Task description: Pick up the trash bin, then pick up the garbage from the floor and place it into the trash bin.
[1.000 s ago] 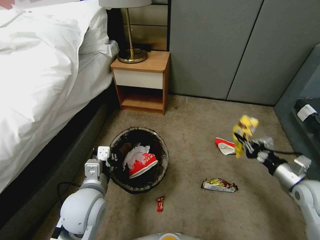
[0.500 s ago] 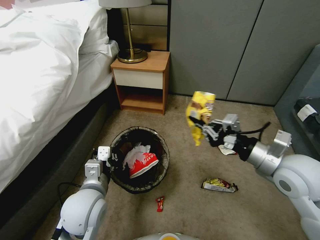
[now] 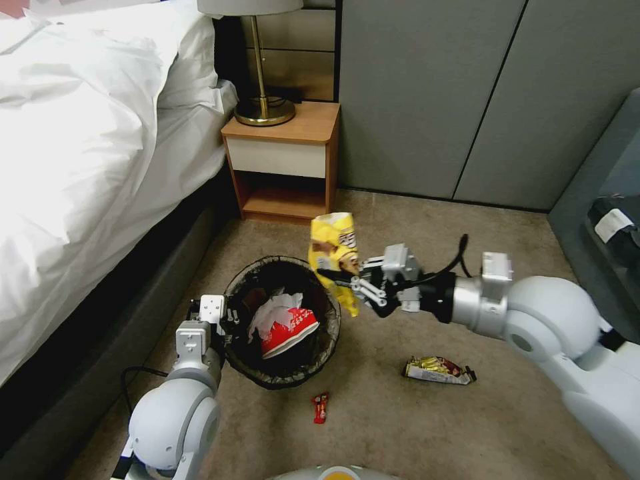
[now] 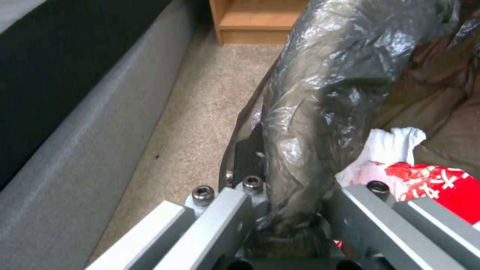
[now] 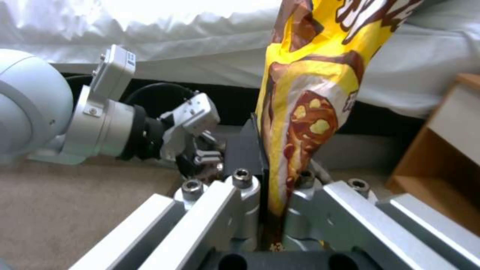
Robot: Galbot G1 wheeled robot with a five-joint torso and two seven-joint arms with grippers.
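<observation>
Yellow wrapper [image 5: 320,93] top cut off by edge; trash bin [image 4: 325,93] rim hides left pincer [image 4: 295,210] tips.

Yellow wrapper [image 3: 333,257] upright over bag-lined bin [image 3: 283,373].

Print in view, none of it legible
The yellow snack wrapper [image 3: 333,257] clamped in the right gripper [image 3: 338,276] carries dark brown lettering near its top, cut off and unreadable; the crumpled red cup [image 3: 288,328] inside the trash bin [image 3: 280,373], beside the left gripper [image 3: 227,319], shows small white marks that cannot be made out
</observation>
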